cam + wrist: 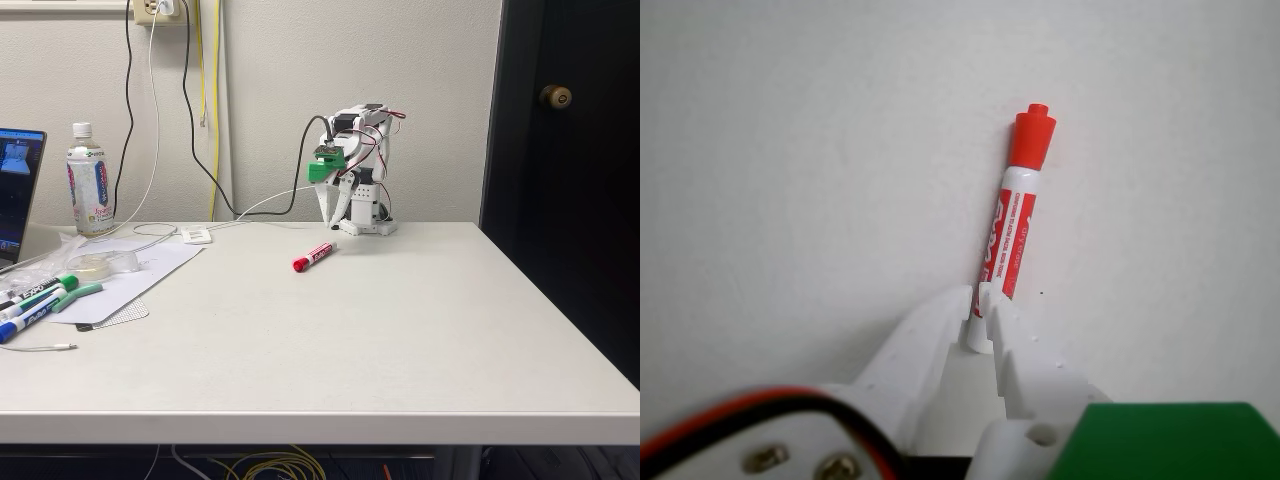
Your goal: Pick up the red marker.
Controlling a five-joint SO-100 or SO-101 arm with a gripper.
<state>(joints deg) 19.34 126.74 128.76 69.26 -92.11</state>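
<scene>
One red marker lying on the white table in the fixed view, cap toward the camera, just in front of the folded arm's gripper, fingers pointing down, tips together, holding nothing. Seen from the wrist view: marker flat, cap pointing away, near end hidden behind the closed fingertips.

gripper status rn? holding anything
Gripper: closed or nearly so, holding nothing. Its tips sit at the near end of the red marker, which lies on the table.
</scene>
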